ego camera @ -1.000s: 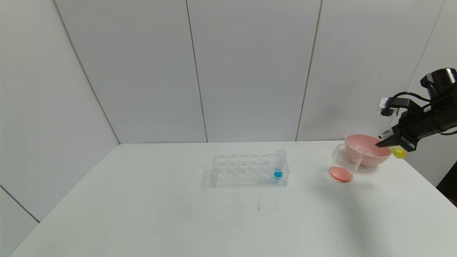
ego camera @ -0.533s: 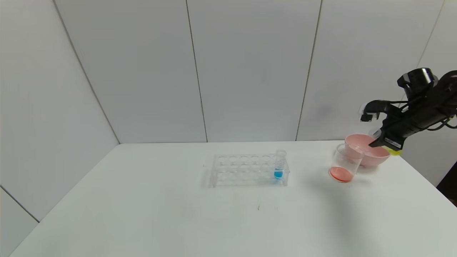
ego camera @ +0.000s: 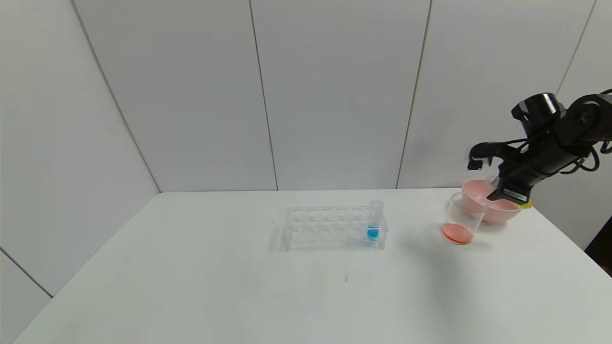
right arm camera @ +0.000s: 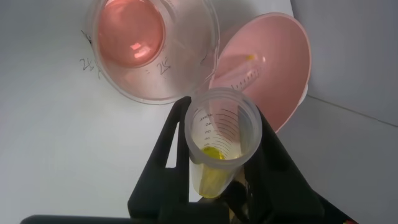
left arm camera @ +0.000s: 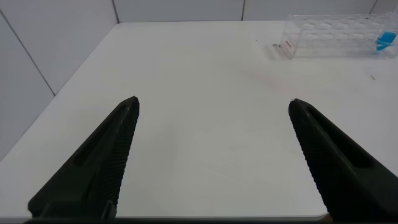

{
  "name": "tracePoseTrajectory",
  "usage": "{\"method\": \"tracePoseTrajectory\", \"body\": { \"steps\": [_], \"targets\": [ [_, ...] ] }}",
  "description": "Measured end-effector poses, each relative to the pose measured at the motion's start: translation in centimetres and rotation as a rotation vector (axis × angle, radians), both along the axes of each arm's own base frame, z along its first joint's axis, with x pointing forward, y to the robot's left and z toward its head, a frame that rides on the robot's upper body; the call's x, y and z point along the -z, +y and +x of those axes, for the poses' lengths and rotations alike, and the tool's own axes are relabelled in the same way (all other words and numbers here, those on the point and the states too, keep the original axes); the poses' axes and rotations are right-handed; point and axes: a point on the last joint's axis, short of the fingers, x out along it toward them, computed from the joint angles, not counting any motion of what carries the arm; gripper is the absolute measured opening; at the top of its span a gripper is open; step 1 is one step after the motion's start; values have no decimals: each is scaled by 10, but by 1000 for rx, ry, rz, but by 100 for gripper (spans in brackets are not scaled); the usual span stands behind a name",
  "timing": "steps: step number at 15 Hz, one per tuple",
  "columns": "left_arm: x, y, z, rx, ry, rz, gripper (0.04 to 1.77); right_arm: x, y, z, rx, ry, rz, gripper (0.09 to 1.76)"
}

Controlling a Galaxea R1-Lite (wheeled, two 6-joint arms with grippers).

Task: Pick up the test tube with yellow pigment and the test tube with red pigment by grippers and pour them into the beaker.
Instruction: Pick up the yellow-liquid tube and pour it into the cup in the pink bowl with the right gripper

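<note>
Head view, right claw (ego camera: 503, 190) gripping yellow test tube (right arm camera: 216, 140), tilted beside beaker (ego camera: 460, 220)

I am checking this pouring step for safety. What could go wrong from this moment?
1. The right gripper holds the test tube with yellow pigment beside the beaker, not over it; tipping now could spill onto the table.
2. The pink bowl sits right next to the beaker, so the pour might land there instead.
3. The gripper could bump the beaker.
</note>
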Motion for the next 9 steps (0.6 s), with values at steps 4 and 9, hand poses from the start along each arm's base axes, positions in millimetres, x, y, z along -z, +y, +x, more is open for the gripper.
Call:
{"method": "tracePoseTrajectory", "body": {
  "steps": [4, 9],
  "targets": [
    [0, 0, 0, 0, 0, 0, 172, 3, 7, -1, -2, 30, -29, 56],
    [0, 0, 0, 0, 0, 0, 172, 9, 11, 0, -4, 56, -55, 56]
  ]
}}
